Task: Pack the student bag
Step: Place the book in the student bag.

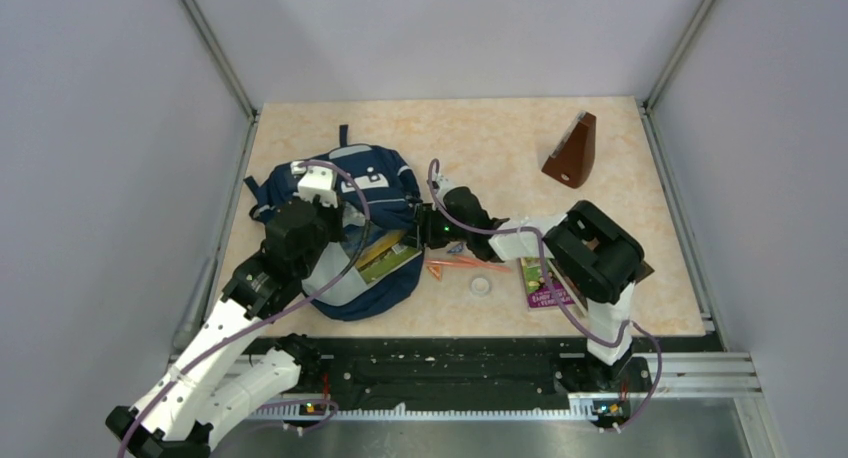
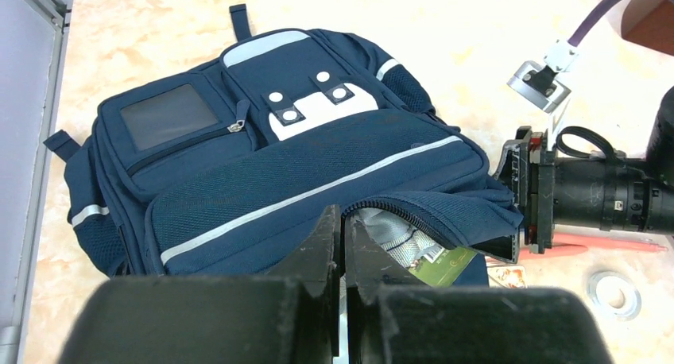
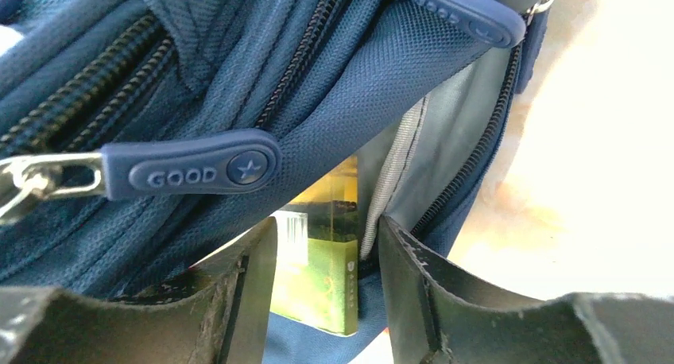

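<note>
The student bag (image 1: 372,193) lies at the left of the table, navy with grey-white stripes, its main zip open toward the arms. A green book (image 1: 385,254) sits in the opening, against the pale grey lining. My left gripper (image 2: 343,221) is shut, its tips pinching the zip edge of the bag's upper flap (image 2: 413,213). My right gripper (image 3: 326,229) is open at the right corner of the opening; its fingers (image 3: 250,269) stand either side of the green book's (image 3: 334,269) end, under the flap. The right gripper also shows in the left wrist view (image 2: 517,197).
Orange pens (image 1: 455,268), a small tape roll (image 1: 481,285) and a purple book (image 1: 545,283) lie right of the bag, partly under the right arm. A brown wedge-shaped object (image 1: 573,150) stands at the back right. Grey walls enclose the table.
</note>
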`<state>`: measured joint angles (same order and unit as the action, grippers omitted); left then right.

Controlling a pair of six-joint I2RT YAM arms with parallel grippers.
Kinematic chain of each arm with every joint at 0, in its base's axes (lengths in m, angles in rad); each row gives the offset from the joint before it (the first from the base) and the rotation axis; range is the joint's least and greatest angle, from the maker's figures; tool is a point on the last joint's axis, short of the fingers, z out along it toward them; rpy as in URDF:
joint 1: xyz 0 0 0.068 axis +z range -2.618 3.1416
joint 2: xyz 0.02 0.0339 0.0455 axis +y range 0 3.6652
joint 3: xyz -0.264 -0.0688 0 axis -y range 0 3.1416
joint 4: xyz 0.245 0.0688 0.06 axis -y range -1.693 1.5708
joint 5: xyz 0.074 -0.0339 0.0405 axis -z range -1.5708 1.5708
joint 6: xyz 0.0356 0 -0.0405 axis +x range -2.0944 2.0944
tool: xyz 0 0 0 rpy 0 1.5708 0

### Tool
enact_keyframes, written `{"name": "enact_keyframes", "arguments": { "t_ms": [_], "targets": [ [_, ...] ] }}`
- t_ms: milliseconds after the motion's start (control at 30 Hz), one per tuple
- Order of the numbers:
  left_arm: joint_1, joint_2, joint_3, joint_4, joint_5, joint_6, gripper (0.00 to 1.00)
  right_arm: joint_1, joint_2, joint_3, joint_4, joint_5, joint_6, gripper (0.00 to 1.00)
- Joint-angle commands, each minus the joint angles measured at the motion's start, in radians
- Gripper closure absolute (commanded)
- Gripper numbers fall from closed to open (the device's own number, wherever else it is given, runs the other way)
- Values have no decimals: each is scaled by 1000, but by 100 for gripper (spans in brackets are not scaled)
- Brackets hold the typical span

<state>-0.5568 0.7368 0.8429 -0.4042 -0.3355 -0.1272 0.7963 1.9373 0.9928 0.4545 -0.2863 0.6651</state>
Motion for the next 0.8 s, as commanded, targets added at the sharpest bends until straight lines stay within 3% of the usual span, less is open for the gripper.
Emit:
{"name": "enact_keyframes", "arguments": {
  "t_ms": [0,167,533,767],
  "targets": [
    [-7,-5,13,113,49,-14,100,73,-129,17,15,65,-59,48],
    [-7,-2,14,113,52,-13,100,104,-193,-5,-86,189,-89,39],
    [-6,0,14,113,48,-13,100,107,-149,-37,-73,130,13,49],
    [-6,-1,14,113,48,-13,100,112,-172,-30,-143,250,-62,45]
  ]
}}
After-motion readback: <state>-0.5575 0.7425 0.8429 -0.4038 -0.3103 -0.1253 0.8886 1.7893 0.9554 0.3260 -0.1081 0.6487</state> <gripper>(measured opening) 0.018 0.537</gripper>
